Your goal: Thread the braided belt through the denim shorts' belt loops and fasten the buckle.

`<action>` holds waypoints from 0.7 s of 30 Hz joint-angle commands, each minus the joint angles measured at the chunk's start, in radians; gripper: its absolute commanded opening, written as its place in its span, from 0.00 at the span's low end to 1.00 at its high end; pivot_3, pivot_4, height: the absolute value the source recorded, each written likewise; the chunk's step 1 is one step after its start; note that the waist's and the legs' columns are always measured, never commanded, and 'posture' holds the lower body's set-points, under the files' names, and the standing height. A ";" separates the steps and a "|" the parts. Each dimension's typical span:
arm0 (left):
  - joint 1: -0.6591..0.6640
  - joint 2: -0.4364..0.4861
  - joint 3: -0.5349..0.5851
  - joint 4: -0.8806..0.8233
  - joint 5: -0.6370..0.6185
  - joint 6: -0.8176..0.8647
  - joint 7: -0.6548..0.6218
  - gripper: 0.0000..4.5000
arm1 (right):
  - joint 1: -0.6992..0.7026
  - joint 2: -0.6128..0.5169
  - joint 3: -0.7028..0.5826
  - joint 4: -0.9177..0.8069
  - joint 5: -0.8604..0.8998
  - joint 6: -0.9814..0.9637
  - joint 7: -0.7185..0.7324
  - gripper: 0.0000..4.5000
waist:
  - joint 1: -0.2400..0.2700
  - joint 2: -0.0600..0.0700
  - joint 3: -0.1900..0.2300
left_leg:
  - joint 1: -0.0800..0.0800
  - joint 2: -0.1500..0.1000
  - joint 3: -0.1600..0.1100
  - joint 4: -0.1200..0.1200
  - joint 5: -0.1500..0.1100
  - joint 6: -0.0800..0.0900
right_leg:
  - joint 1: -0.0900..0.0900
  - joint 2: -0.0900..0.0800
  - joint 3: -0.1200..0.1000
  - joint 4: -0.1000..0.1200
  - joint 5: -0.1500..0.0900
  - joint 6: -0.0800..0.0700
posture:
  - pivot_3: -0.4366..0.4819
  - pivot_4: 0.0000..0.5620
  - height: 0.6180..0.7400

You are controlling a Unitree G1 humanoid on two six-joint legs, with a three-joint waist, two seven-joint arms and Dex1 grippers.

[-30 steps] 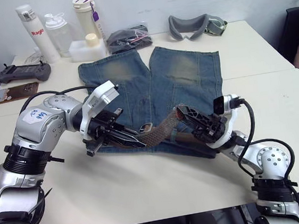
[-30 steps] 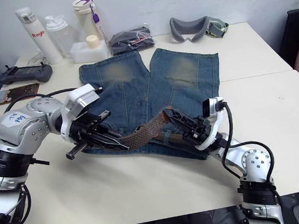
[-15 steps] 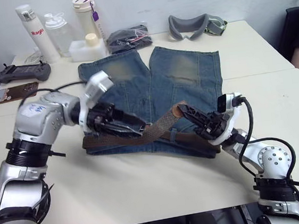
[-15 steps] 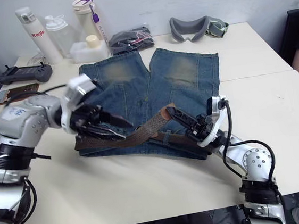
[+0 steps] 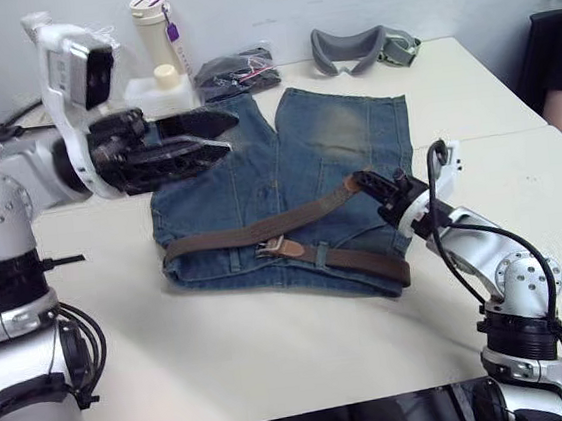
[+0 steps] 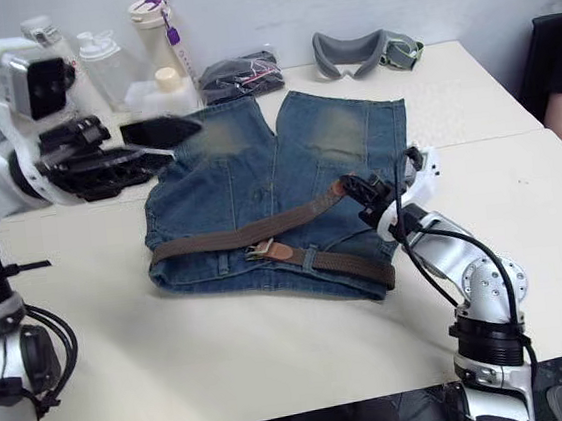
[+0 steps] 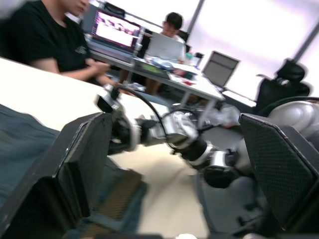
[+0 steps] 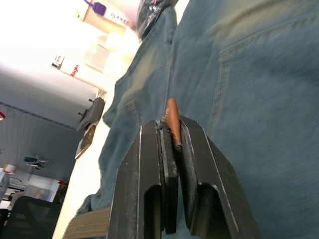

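1. The right gripper [image 5: 367, 182] is clamped on the leather tip of the belt [image 5: 263, 233]; the strap trails away from it across the waistband of the shorts [image 5: 288, 185], which lie flat on the table [image 5: 276, 352].
2. The left gripper [image 5: 208, 138] hangs wide open and empty, above the shorts' far leg, well apart from the belt.
3. The buckle [image 5: 273, 247] lies mid-waistband, between the two grippers.
4. The belt looks light, limp and grippy; the stiffer leather tip seems the best hold for feeding through loops.
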 commanded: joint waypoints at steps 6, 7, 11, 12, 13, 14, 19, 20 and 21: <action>0.251 0.017 -0.135 -0.011 -0.835 -0.007 0.668 0.99 | -0.091 0.022 0.051 -0.149 0.101 -0.067 0.026 0.00 | 0.000 -0.001 -0.001 | 0.001 -0.001 -0.001 0.001 0.000 0.000 | -0.003 0.002 0.006 0.007 0.000 0.000 | 0.48 0.27 0.07; 0.279 0.008 -0.140 -0.016 -0.848 -0.027 0.718 0.99 | -0.090 0.017 0.059 -0.156 0.099 -0.067 0.043 0.00 | 0.000 -0.001 -0.001 | 0.001 -0.001 -0.002 0.001 -0.001 0.000 | -0.003 0.002 0.006 0.007 0.000 0.000 | 0.48 0.27 0.07; 0.402 -0.065 -0.103 -0.015 -0.851 -0.056 0.831 0.99 | -0.077 -0.027 0.111 -0.210 0.025 -0.050 0.157 0.00 | 0.005 -0.001 -0.001 | -0.001 -0.002 -0.001 0.002 -0.001 0.000 | -0.005 0.003 0.008 0.009 0.000 -0.001 | 0.48 0.27 0.07; 0.429 -0.083 -0.085 -0.029 -0.851 -0.065 0.843 0.99 | -0.074 -0.029 0.120 -0.216 0.016 -0.056 0.168 0.00 | 0.006 -0.001 -0.001 | -0.001 -0.002 -0.001 0.002 -0.001 0.001 | -0.006 0.003 0.008 0.009 -0.001 -0.001 | 0.48 0.27 0.07; 0.475 -0.143 -0.051 -0.062 -0.851 -0.114 0.921 0.99 | -0.072 -0.049 0.137 -0.226 -0.021 -0.052 0.194 0.00 | 0.005 0.000 -0.003 | -0.002 -0.002 -0.001 0.002 -0.001 0.001 | -0.006 0.003 0.008 0.009 -0.001 -0.002 | 0.48 0.27 0.07; 0.527 -0.202 -0.018 -0.114 -0.851 -0.176 1.001 0.99 | -0.072 -0.072 0.160 -0.237 -0.068 -0.043 0.223 0.00 | 0.005 0.001 -0.003 | -0.001 -0.002 0.000 0.002 -0.002 0.001 | -0.006 0.003 0.008 0.008 -0.001 -0.002 | 0.48 0.27 0.07; 0.740 -0.420 -0.015 -0.449 -0.851 -0.450 1.250 0.99 | -0.078 -0.086 0.222 -0.242 -0.177 -0.058 0.304 0.00 | 0.009 -0.001 -0.005 | -0.003 -0.001 0.000 0.002 -0.002 0.000 | -0.007 0.003 0.008 0.007 -0.002 -0.004 | 0.48 0.27 0.07; 0.774 -0.474 -0.035 -0.501 -0.851 -0.518 1.329 0.99 | -0.082 -0.083 0.230 -0.241 -0.192 -0.060 0.318 0.00 | 0.013 -0.001 -0.005 | -0.002 -0.001 0.002 0.002 -0.002 0.000 | -0.007 0.002 0.008 0.006 -0.002 -0.004 | 0.48 0.27 0.07; 0.803 -0.512 -0.059 -0.544 -0.851 -0.570 1.386 0.99 | -0.088 -0.077 0.237 -0.236 -0.202 -0.060 0.327 0.00 | 0.018 -0.001 -0.005 | -0.002 -0.001 0.004 0.003 -0.002 0.000 | -0.007 0.001 0.008 0.006 -0.002 -0.004 | 0.48 0.27 0.07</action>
